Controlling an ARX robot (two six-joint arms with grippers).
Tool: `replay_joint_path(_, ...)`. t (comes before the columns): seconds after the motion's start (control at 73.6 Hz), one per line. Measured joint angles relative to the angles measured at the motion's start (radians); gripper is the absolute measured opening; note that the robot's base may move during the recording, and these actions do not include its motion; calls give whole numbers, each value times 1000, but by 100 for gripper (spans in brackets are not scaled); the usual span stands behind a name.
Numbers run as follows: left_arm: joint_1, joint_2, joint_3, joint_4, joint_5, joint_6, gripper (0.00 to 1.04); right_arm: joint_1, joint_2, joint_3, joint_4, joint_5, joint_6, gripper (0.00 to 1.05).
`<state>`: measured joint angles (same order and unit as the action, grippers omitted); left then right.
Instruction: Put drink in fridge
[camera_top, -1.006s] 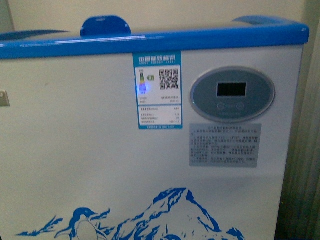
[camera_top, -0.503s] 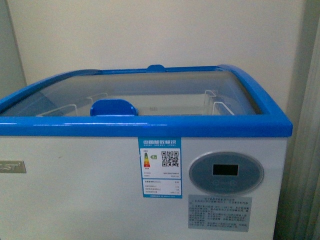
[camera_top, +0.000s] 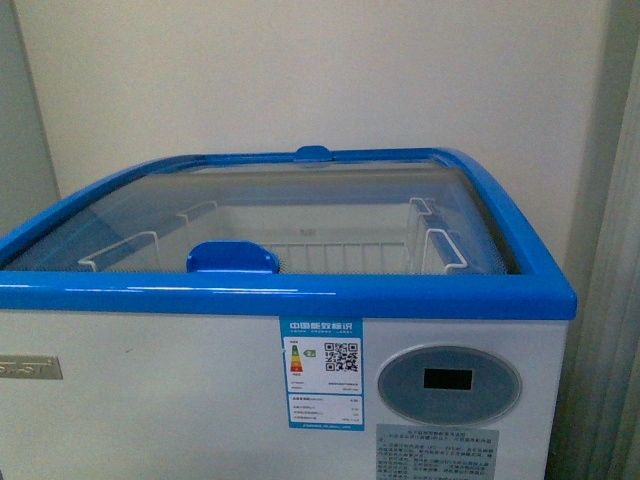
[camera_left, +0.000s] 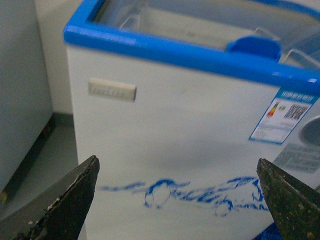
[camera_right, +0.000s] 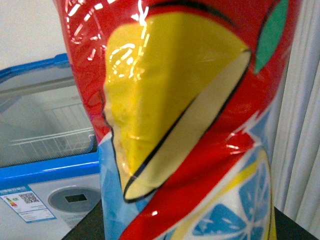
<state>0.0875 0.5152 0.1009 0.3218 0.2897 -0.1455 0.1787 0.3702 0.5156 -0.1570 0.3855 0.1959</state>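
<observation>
The fridge (camera_top: 150, 400) is a white chest freezer with a blue rim (camera_top: 290, 296), a curved glass sliding lid (camera_top: 300, 200) and a blue lid handle (camera_top: 232, 257). Wire baskets show through the glass. The lid looks closed. In the right wrist view the drink (camera_right: 185, 120) fills the frame, its red label with yellow and white graphics very close to the camera; my right gripper is shut on it, its dark fingertips partly showing at the drink's lower edges. My left gripper (camera_left: 175, 195) is open, its dark fingertips (camera_left: 75, 192) spread wide before the fridge's front (camera_left: 175, 135). Neither arm shows in the front view.
A grey oval display (camera_top: 448, 384) and an energy sticker (camera_top: 326, 372) sit on the fridge's front. A plain wall stands behind it. A grey cabinet (camera_left: 20, 90) is beside the fridge, with bare floor (camera_left: 45, 170) between them. Pale vertical panels (camera_top: 610, 300) close the right side.
The front view has risen: earlier it showed only the fridge's front and rim, now it looks down through the glass lid into the baskets.
</observation>
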Motion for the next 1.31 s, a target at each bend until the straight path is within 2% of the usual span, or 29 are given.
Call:
replay_joint_path(0.041,0,171,57,186,39,41,97,0,0,0,0,0,0,41)
replay_joint_path(0.136,-34,507,245,483,116,149,97,0,0,0,0,0,0,41)
replay_joint_path(0.258,-79,706,419,555,224,281,97,0,0,0,0,0,0,41)
replay_joint_path(0.394,-122,858,599,452,370,492,97,0,0,0,0,0,0,41)
replay_joint_path(0.503,-143,934,716,320,437,695,97,0,0,0,0,0,0,41)
replay_joint_path(0.788,-176,1078,931,27,478,1117,97,0,0,0,0,0,0,41)
replay_joint_path(1.305,-227,1274,1163,-90,408,1287,97,0,0,0,0,0,0,41)
